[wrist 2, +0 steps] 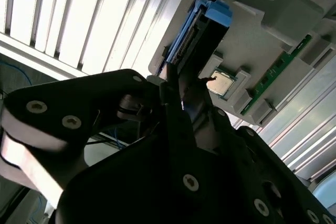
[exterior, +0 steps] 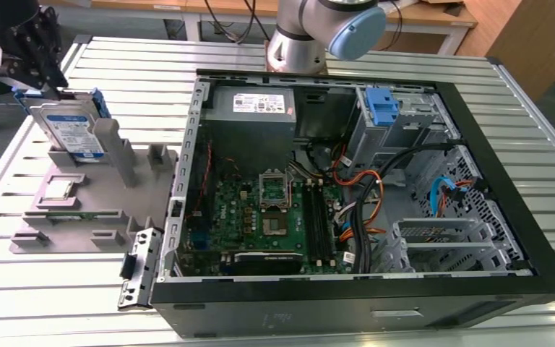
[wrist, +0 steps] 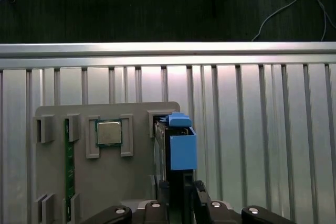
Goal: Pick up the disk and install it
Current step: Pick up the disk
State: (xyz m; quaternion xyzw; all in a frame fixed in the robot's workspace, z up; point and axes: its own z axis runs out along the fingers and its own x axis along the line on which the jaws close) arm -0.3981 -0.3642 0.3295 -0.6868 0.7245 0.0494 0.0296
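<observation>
The disk (exterior: pixel 70 134) is a silver drive with a white-and-blue label and blue rails. It stands on edge in a slot of the grey holder (exterior: pixel 75 217) at the exterior view's left. My gripper (exterior: pixel 54 90) comes down on its top edge, the fingers slightly apart and opening. In the first wrist view the disk (wrist: pixel 182 148) shows its blue handle end, with my gripper (wrist: pixel 181 188) at its dark edge. In the second wrist view the disk (wrist 2: pixel 202 30) runs away from my gripper (wrist 2: pixel 173 85) towards the holder (wrist 2: pixel 273 40).
The open computer case (exterior: pixel 355 293) lies to the exterior view's right, with a grey power supply (exterior: pixel 258 107) and a drive bay holding a blue bracket (exterior: pixel 381 108). On the holder rest a processor chip (wrist: pixel 108 132) and a green memory stick (wrist: pixel 66 166). The slatted metal table (exterior: pixel 509 101) surrounds everything.
</observation>
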